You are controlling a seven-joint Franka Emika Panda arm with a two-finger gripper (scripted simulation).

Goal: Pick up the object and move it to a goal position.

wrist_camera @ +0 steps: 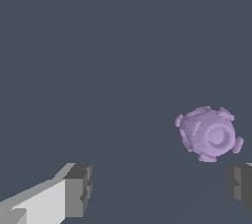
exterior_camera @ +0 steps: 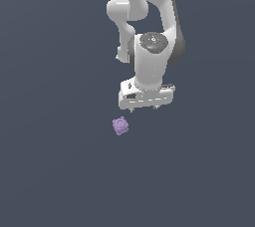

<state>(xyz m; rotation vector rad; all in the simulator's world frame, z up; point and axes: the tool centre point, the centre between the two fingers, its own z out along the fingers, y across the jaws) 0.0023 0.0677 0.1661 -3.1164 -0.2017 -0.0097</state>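
The claw (exterior_camera: 145, 104) is open: in the wrist view its two fingers (wrist_camera: 74, 193) stand wide apart with nothing between them. It hangs over the dark surface (exterior_camera: 50, 171), not touching anything. The object (exterior_camera: 120, 126), a small pale purple knobbly ball, lies on the surface near the claw, at about 7 o'clock from it in the exterior view, and not yet between the fingers. To do this step well, I think the claw should first be centred above the object (wrist_camera: 209, 133), then go straight down, and close only when both fingers are beside it, because such a round thing could roll away.
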